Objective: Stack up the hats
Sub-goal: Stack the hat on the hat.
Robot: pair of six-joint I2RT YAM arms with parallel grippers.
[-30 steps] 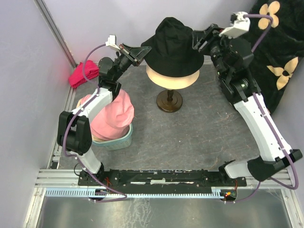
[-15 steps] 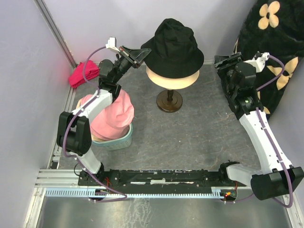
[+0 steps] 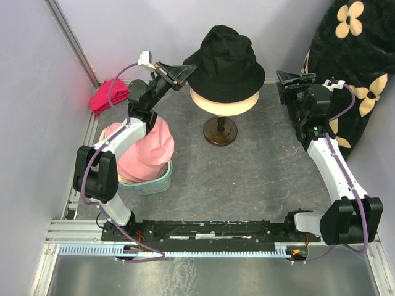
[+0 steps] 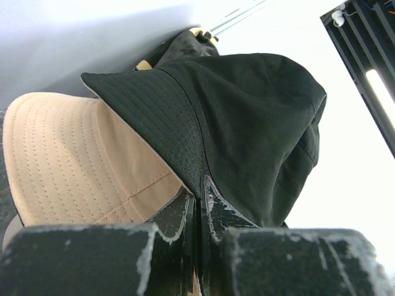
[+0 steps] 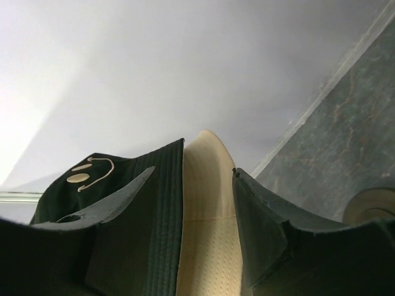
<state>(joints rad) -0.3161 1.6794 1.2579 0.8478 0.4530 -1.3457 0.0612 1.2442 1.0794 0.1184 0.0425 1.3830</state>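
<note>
A black hat [image 3: 225, 55] sits on top of a beige hat [image 3: 223, 102] on a dark stand [image 3: 220, 131] at the back centre. My left gripper [image 3: 184, 69] is shut on the black hat's left brim. In the left wrist view its fingertips [image 4: 199, 188] pinch the black brim [image 4: 185, 142], with the beige hat [image 4: 74, 160] just beneath. My right gripper [image 3: 284, 82] is open, to the right of the hats and apart from them. In the right wrist view its jaws [image 5: 192, 169] frame the black brim [image 5: 165, 209] and beige brim [image 5: 207, 234]. A pink hat [image 3: 148, 148] lies in a basket.
The pale teal basket [image 3: 162, 179] stands at the left near my left arm. A magenta-red cloth bundle [image 3: 103, 97] lies by the left wall. A black fabric with beige flowers [image 3: 358, 61] fills the back right corner. Walls close in on the left and the back.
My right gripper has drawn back to the right, away from the black hat's right side, and dropped lower. The left gripper keeps its hold on the brim.
</note>
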